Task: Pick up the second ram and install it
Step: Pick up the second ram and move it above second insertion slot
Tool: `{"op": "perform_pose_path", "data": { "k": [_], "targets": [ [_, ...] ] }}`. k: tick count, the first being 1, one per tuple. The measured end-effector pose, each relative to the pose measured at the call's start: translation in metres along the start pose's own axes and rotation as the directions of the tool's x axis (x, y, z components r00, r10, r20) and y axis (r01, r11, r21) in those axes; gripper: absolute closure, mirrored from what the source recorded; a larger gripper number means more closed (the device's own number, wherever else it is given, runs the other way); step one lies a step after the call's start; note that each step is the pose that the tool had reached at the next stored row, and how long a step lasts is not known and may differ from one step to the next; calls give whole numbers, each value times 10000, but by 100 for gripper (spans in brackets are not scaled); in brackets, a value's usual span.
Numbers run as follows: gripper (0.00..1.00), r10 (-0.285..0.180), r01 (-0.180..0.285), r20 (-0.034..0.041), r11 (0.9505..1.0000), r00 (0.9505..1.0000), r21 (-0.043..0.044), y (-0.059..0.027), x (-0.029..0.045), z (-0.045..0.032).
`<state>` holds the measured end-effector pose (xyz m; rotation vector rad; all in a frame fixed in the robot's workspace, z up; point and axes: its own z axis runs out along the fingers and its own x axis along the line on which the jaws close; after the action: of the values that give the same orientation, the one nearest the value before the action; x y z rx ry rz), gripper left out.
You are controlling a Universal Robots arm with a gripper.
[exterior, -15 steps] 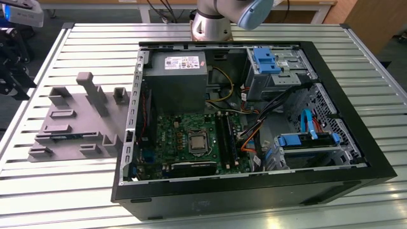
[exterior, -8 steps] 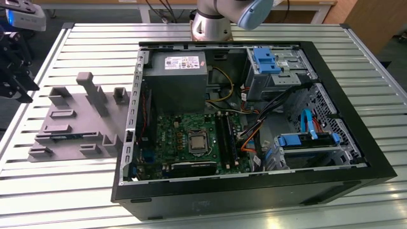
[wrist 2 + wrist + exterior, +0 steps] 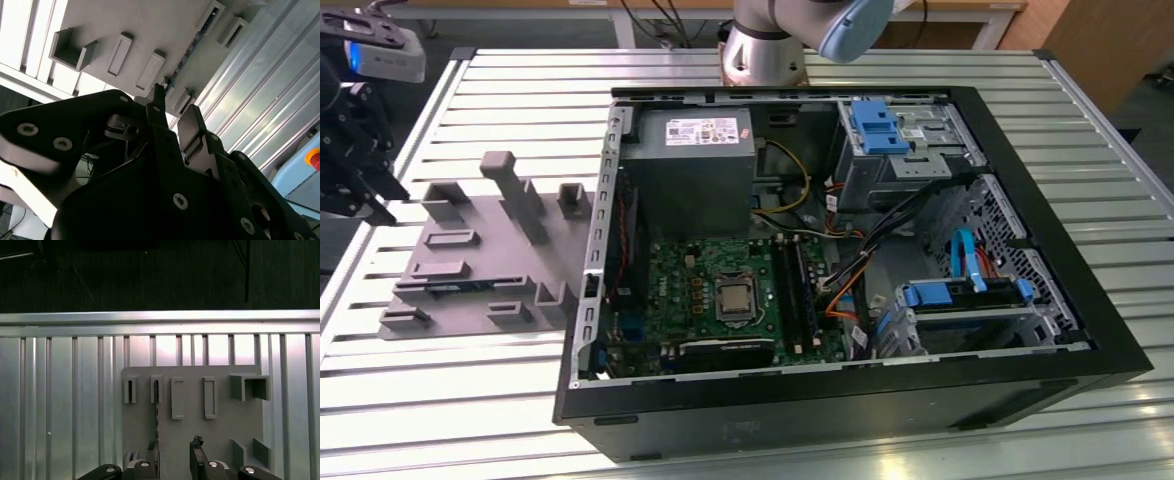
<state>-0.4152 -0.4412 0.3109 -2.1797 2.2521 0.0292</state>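
The second ram (image 3: 156, 412) stands on edge in a slot of the grey holder block (image 3: 220, 430), a thin dark-blue strip running toward my fingers. In the second wrist view the ram (image 3: 192, 46) shows as a narrow line on the block. My gripper (image 3: 173, 450) hovers over the block, open, with nothing between its fingers; one fingertip (image 3: 150, 446) is close beside the ram's line. In the exterior view the gripper (image 3: 360, 185) hangs at the far left, over the left edge of the holder block (image 3: 480, 250), where a bit of blue ram (image 3: 454, 287) shows.
An open black computer case (image 3: 1067, 300) lies on the slatted metal table (image 3: 480, 100), to the exterior view's right of the block. Inside are the green motherboard (image 3: 707, 260) with dark memory slots (image 3: 794, 285), a grey power supply (image 3: 687, 160) and blue drive brackets (image 3: 878, 125).
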Motion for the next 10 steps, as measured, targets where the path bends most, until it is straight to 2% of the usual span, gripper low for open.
{"op": "perform_pose_path", "data": {
  "k": [2, 10],
  "targets": [
    [62, 15, -15, 0, 10000, 10000, -25, 3, 0, 24],
    [62, 15, -15, 2, 10000, 10000, -23, 2, 1, 40]
  ]
}}
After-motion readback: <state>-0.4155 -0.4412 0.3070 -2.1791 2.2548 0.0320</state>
